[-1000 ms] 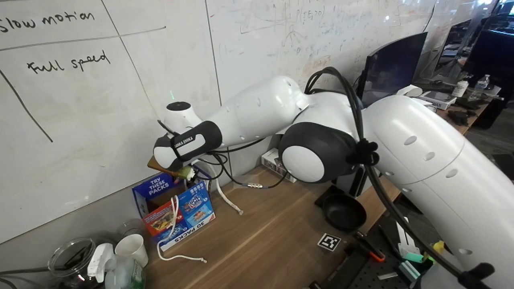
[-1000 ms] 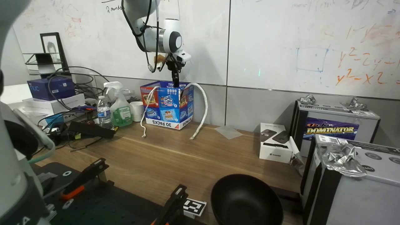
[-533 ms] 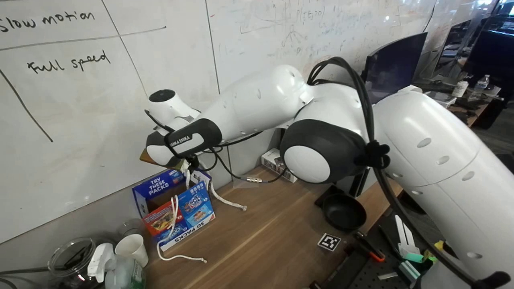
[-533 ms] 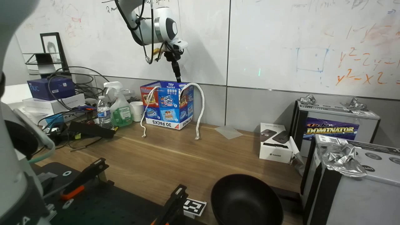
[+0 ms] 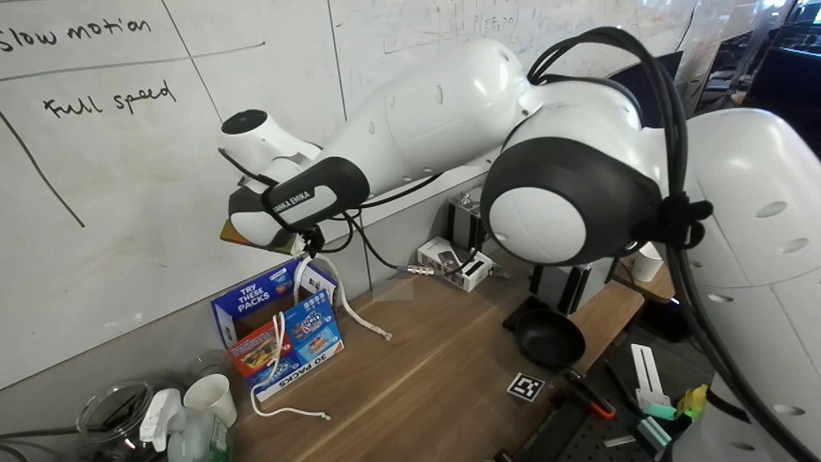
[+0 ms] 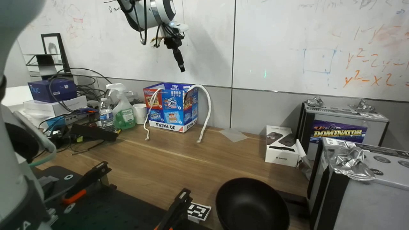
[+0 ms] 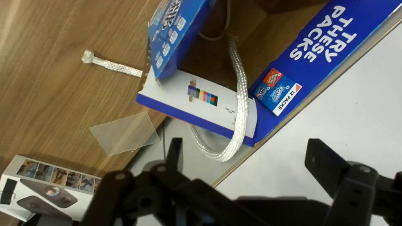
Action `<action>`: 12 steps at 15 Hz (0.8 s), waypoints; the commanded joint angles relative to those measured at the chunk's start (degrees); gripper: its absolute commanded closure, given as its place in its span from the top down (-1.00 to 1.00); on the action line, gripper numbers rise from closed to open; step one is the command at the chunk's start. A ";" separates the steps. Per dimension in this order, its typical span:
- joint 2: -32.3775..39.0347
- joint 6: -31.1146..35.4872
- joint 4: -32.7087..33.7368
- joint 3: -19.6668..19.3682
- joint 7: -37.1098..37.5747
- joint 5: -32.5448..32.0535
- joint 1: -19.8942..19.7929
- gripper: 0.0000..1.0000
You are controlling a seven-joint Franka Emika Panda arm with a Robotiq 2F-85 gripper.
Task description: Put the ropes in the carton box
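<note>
At the far left we see a dark blue box point(image 6: 52, 91) sitting on a white box point(image 6: 60, 107), with black cables point(image 6: 92, 83) looping beside it. Moving right along the wall, we come to a water bottle point(image 6: 106, 116), a green spray bottle point(image 6: 124, 116) and a white cup point(image 6: 140, 114). Just right of the cup the carton box point(image 6: 172, 110) stands upright and open-topped on the table point(image 6: 179, 156). Over its near wall, toward the left, hangs a thin white rope point(image 6: 148, 116), its end on the table. Above the box and apart from it we see the gripper point(image 7: 243, 152), slightly tilted, its fingers point(image 7: 326, 169) spread wide and well clear of the ropes. A thick white rope point(image 6: 209, 108) runs from inside the box, arches over the right wall and drops toward the table; its end rests there. Farther right we have a translucent sheet point(image 6: 234, 134), then a black bowl point(image 6: 252, 204) near us, a white carton point(image 6: 281, 151) beyond it, and two grey cases point(image 6: 361, 198), one near and one far.
</note>
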 commanded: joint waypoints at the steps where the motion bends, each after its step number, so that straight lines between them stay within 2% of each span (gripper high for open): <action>1: -4.93 -0.25 -6.79 1.46 2.35 -2.92 -1.56 1.00; 6: -10.57 -0.67 -16.48 5.82 -3.01 -0.99 -5.06 1.00; 12: -18.70 -2.06 -27.05 14.08 -12.02 6.81 -8.93 1.00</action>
